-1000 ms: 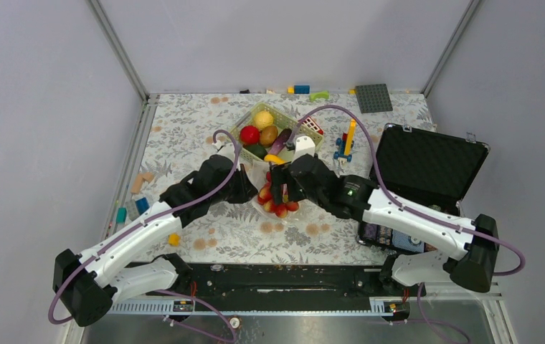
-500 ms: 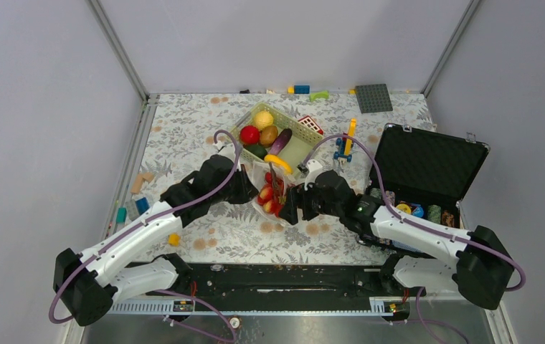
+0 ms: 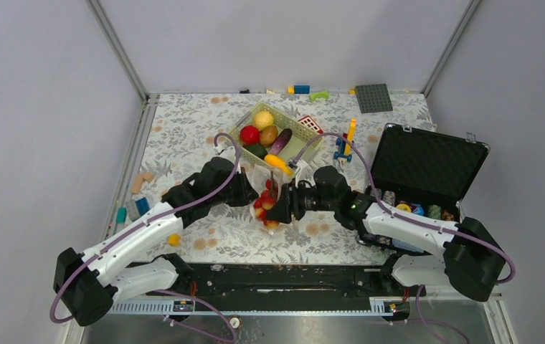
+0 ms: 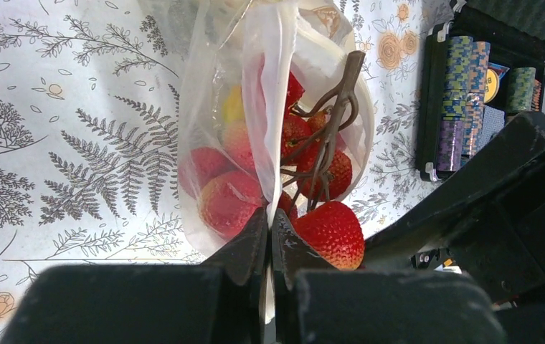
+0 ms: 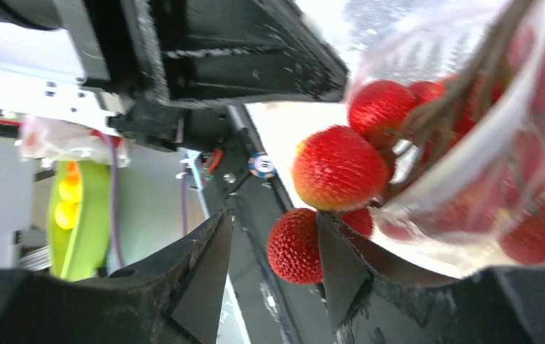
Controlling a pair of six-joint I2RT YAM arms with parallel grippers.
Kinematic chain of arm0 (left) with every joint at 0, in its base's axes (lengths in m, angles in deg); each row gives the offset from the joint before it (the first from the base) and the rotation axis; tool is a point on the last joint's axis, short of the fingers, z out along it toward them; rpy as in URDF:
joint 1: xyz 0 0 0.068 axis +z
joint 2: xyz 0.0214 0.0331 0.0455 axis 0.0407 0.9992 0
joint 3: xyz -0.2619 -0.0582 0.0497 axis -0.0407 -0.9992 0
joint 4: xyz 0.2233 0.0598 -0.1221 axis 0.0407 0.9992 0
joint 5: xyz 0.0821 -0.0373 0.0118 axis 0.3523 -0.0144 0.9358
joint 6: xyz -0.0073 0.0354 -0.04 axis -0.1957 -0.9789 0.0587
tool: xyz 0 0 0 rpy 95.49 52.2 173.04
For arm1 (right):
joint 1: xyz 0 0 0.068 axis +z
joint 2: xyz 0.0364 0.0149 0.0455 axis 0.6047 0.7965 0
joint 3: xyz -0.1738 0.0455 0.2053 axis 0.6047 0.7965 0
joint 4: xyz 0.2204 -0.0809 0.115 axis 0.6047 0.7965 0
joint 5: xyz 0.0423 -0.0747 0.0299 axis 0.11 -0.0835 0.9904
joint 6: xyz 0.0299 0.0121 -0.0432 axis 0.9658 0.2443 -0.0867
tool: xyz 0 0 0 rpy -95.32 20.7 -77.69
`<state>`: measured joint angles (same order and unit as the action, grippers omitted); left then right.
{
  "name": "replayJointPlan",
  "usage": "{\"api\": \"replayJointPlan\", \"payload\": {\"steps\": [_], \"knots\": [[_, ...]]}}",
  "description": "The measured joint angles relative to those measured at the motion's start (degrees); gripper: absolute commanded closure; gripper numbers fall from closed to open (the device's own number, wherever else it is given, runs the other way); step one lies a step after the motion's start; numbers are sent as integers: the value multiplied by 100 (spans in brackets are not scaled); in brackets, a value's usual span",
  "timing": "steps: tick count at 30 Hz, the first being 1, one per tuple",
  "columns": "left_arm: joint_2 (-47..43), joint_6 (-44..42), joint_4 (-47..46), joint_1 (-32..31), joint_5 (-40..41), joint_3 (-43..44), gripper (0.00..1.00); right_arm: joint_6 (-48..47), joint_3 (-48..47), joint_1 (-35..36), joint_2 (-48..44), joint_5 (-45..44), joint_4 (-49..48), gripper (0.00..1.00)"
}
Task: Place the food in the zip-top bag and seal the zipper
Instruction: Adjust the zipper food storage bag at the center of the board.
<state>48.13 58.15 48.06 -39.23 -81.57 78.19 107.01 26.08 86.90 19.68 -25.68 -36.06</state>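
Note:
The clear zip-top bag (image 3: 266, 204) lies between both grippers with a bunch of red strawberries (image 4: 313, 165) on a brown stem partly inside it. My left gripper (image 4: 269, 223) is shut on the bag's mouth edge (image 4: 278, 86). One strawberry (image 4: 330, 233) sits at the mouth beside my left fingers. My right gripper (image 5: 273, 251) is open at the bag's near side (image 3: 282, 209), with a strawberry (image 5: 295, 247) between its jaws, touching one finger. More food, including a yellow (image 3: 263, 118), a red (image 3: 249, 134) and a purple piece (image 3: 280, 141), lies in the green basket (image 3: 307, 133).
An open black case (image 3: 427, 168) with poker chips (image 4: 463, 93) stands right of the bag, close to my right arm. Building blocks lie at the left (image 3: 140, 183) and far edges (image 3: 302, 89), with a grey baseplate (image 3: 373, 98) and a small block model (image 3: 345, 147).
My right gripper has come from the basket side down to the bag's near side, and the arm has swung left. The strawberries have shifted lower in the bag. My left gripper has held still.

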Motion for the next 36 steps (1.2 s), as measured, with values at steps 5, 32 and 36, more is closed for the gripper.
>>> {"api": "replayJointPlan", "payload": {"steps": [5, 32, 36], "knots": [[0, 48, 2, 0, -46, 0, 100, 535, -205, 2, 643, 640, -730, 48], [-107, 98, 2, 4, -50, -107, 100, -1346, -466, -9, -577, -1102, 1834, 36], [-107, 98, 0, 4, -66, -109, 100, -1753, -201, -35, -553, -1128, 2201, 34]]}}
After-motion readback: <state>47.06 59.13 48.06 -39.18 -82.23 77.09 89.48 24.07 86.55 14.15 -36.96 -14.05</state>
